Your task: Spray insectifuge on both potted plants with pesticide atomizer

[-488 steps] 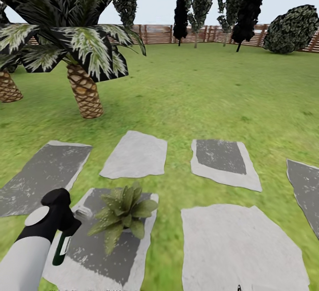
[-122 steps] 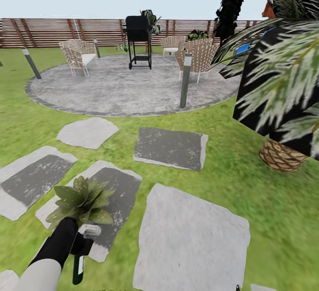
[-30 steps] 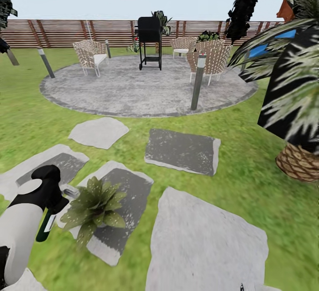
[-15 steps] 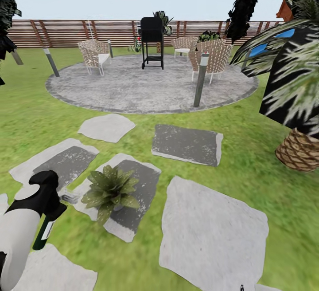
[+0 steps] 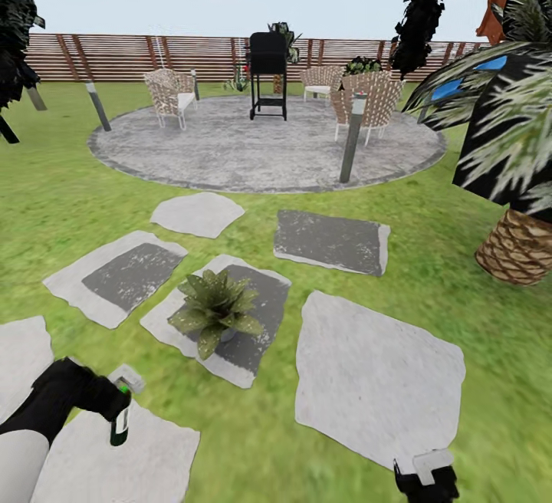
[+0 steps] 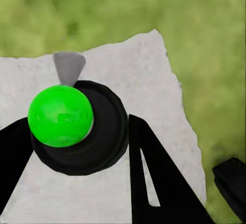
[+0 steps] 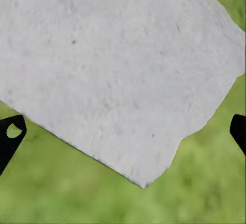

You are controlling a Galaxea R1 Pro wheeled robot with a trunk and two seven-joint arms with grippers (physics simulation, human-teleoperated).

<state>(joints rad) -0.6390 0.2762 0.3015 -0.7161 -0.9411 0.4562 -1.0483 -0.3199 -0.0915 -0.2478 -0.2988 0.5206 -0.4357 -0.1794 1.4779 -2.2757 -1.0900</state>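
A palm (image 5: 521,242) rises at the right, and a grill (image 5: 267,66), wicker chairs (image 5: 170,93) and a light post (image 5: 350,143) stand on the round patio (image 5: 230,154) before the fence (image 5: 138,54). Grey stones (image 5: 376,376) lie in the lawn (image 5: 429,273), with open grass between. One plant (image 5: 217,310) sits on a stone. The left gripper (image 5: 100,403) has its fingers (image 6: 154,172) clenched on the atomizer (image 5: 120,419), near the plant. The right gripper (image 5: 425,480) has its fingers (image 7: 10,134) spread, released.

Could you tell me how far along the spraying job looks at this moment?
Done: the left gripper holds the pesticide atomizer, and pale spray specks show on the plant's leaves. In hand: it hangs over a stepping stone, short of the potted plant. Left: a second plant isn't identifiable. The right gripper is open.
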